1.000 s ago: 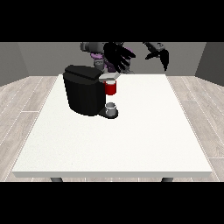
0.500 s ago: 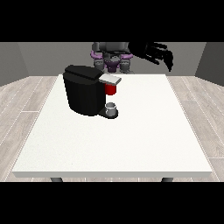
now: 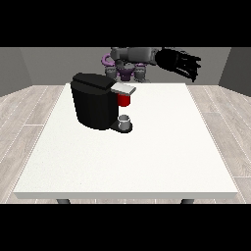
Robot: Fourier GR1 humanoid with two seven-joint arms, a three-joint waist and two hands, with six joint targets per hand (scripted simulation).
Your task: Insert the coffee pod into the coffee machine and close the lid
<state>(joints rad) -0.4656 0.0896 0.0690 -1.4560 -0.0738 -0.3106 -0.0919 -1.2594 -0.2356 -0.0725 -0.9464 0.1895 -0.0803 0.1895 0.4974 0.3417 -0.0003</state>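
The black coffee machine (image 3: 95, 100) stands on the left half of the white table (image 3: 147, 157). Its grey lid (image 3: 123, 88) lies flat over a red thing at the machine (image 3: 124, 100). A grey thing (image 3: 125, 120) sits on the machine's base under the spout; I cannot tell it for the pod. The hand at the view's right (image 3: 179, 62) hangs in the air above the table's far right edge, well away from the machine, fingers stretched out and holding nothing. No hand shows at the view's left.
The robot's grey and purple body (image 3: 128, 71) stands behind the table's far edge. White table top spreads in front of and to the right of the machine. Wooden floor surrounds the table.
A black hand that hovered by the machine's lid one second ago has pulled away, up and to the right. The machine and the grey thing have not moved.
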